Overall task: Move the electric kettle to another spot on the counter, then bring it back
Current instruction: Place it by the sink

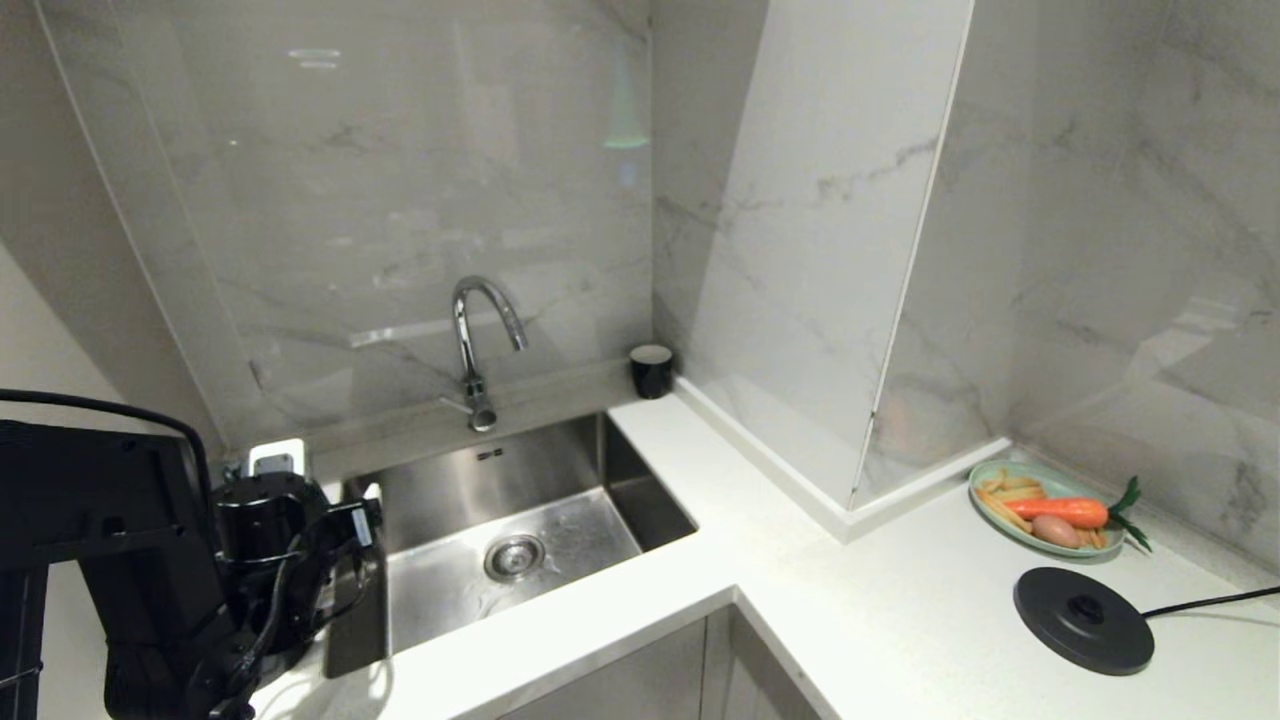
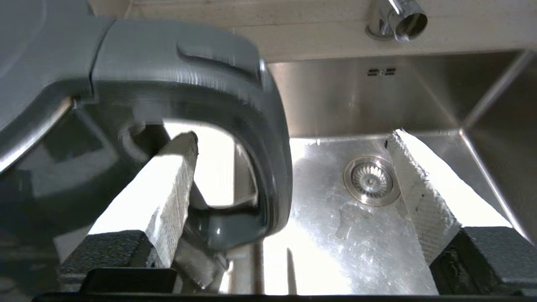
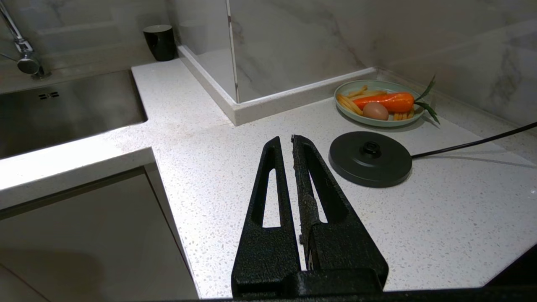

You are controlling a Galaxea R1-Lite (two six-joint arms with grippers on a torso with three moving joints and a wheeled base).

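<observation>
In the left wrist view the electric kettle fills the near side: glossy black body, grey lid, curved handle. My left gripper is open wide. The handle stands between its two white-padded fingers, close to one finger and far from the other. In the head view the left arm at the lower left, beside the sink, hides the kettle. My right gripper is shut and empty, hovering over the white speckled counter next to the kettle's round black corded base.
A steel sink with a drain and chrome faucet sits right of the left arm. A black cup stands behind the sink's corner. A plate of carrot and other food lies by the wall, near the base.
</observation>
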